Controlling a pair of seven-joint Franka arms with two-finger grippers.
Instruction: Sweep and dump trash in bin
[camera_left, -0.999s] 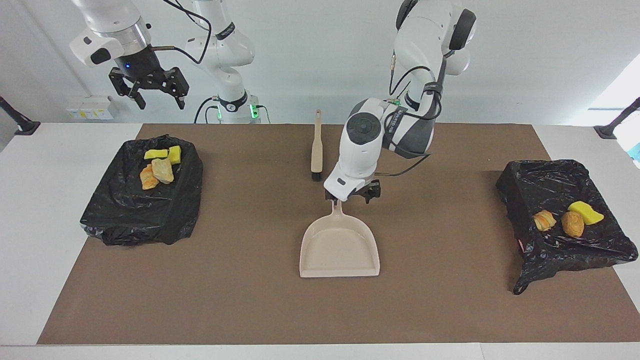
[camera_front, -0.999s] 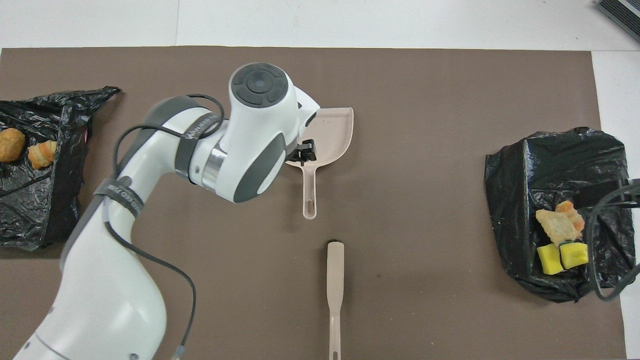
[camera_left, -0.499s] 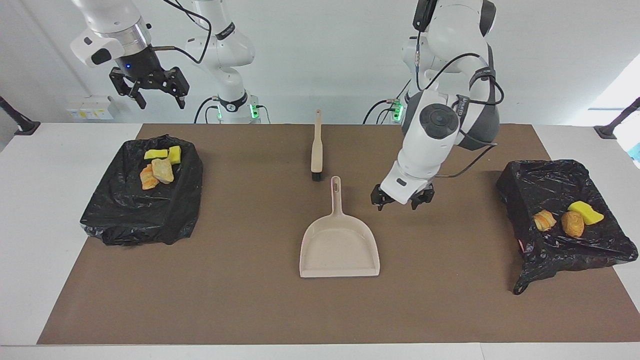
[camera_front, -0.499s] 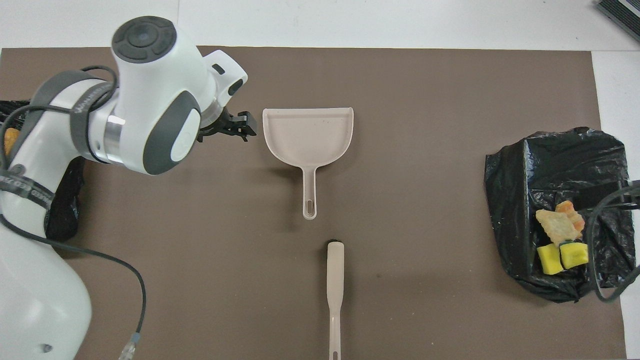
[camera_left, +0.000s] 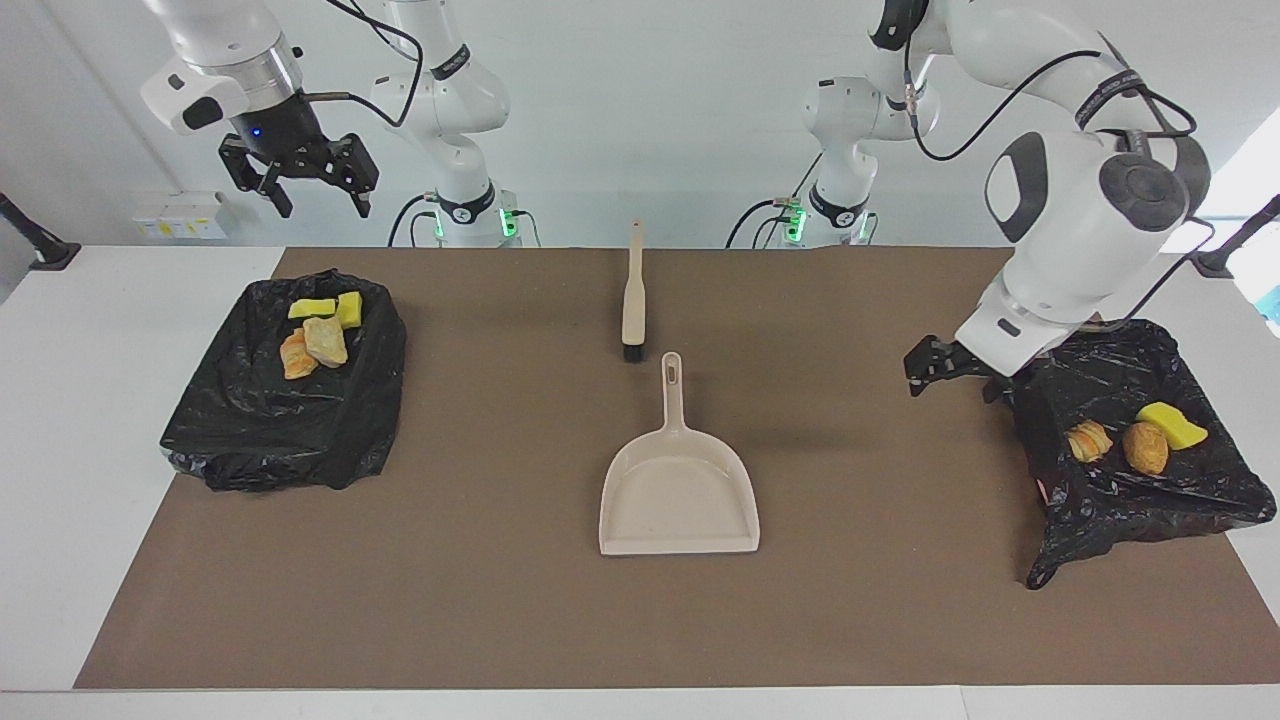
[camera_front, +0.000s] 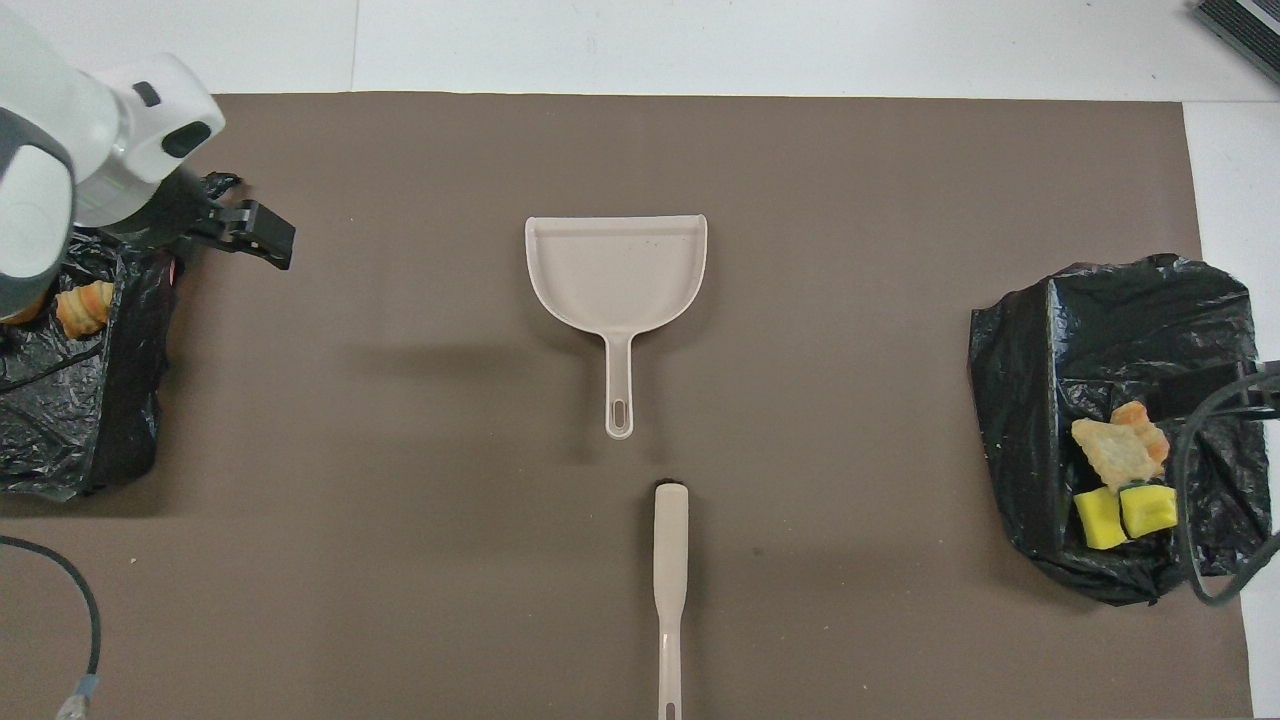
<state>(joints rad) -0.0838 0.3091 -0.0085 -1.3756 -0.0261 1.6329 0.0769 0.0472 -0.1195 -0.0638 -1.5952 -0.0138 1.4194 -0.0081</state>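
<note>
Hovering my left end effector (camera_left: 950, 372) released beside the black-lined bin (camera_left: 1180, 490), I kept the right end effector (camera_left: 318, 190) released, waiting over the surface's (camera_left: 130, 420) right side.

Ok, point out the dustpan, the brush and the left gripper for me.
dustpan (camera_left: 678, 500), facing view, on its bare tray floor.
brush (camera_left: 633, 290), facing view, on its handle.
left gripper (camera_left: 955, 375), facing view, midway between its fingertips.

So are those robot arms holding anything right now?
No. The left gripper beside a black-lined bin and the raised right gripper are both open and empty.
</note>
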